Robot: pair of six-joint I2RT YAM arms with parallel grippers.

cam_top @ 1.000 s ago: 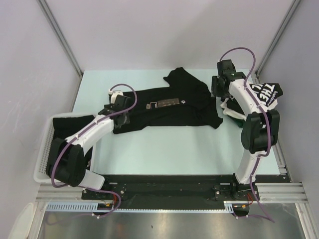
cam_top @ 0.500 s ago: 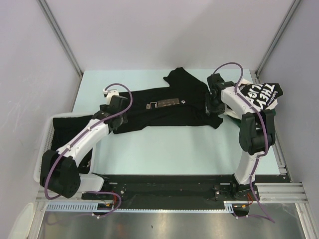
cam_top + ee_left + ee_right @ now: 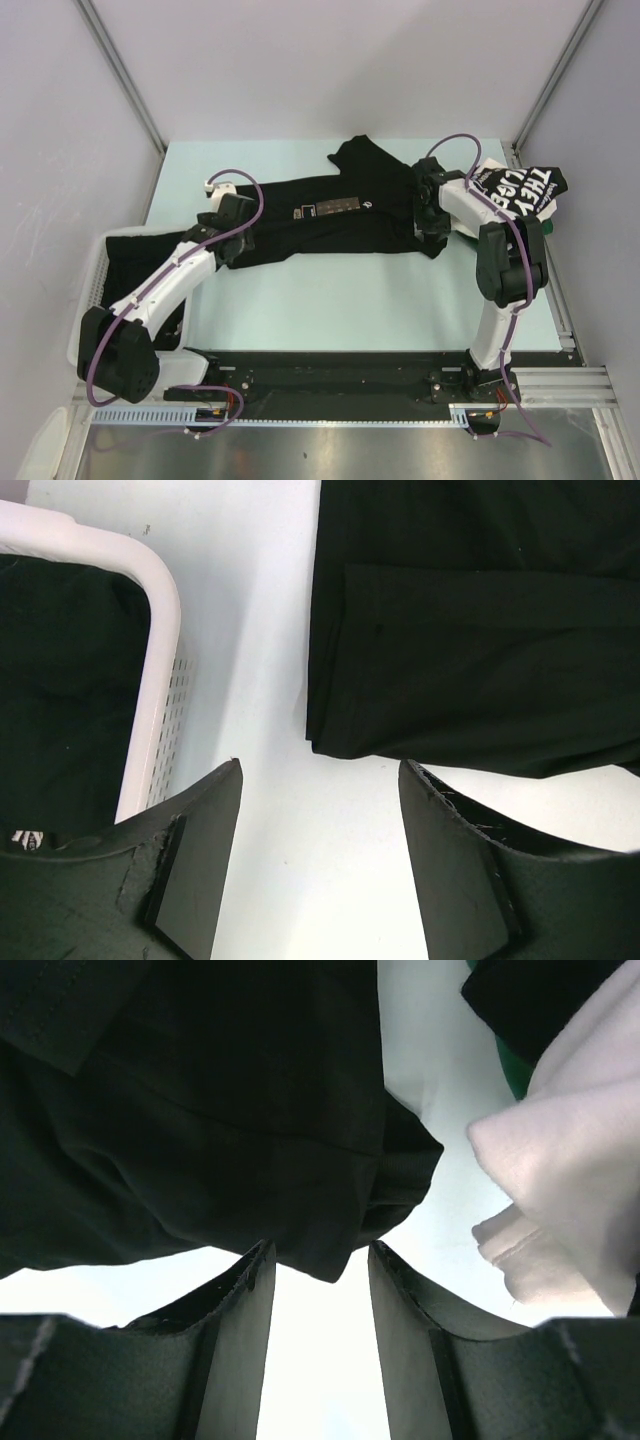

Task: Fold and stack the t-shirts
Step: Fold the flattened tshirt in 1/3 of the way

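Note:
A black t-shirt (image 3: 330, 212) with a small rectangular chest print lies spread across the table's middle. My left gripper (image 3: 224, 250) is open over its left bottom corner (image 3: 330, 742), fingers apart well above the cloth. My right gripper (image 3: 432, 235) is open at the shirt's right corner (image 3: 330, 1260), whose tip hangs between the fingertips (image 3: 318, 1252), not gripped. A folded black shirt with white block lettering (image 3: 525, 187) lies at the right edge on pale cloth (image 3: 560, 1190). Another black shirt (image 3: 135, 258) lies in the basket.
A white mesh basket (image 3: 88, 305) stands at the table's left edge; its rim (image 3: 150, 660) shows in the left wrist view. A green patch (image 3: 505, 1065) shows beside the right pile. Grey walls enclose the pale table (image 3: 330, 300).
My right arm has come down toward the spread shirt's right corner. My left gripper has barely moved above the shirt's left bottom corner.

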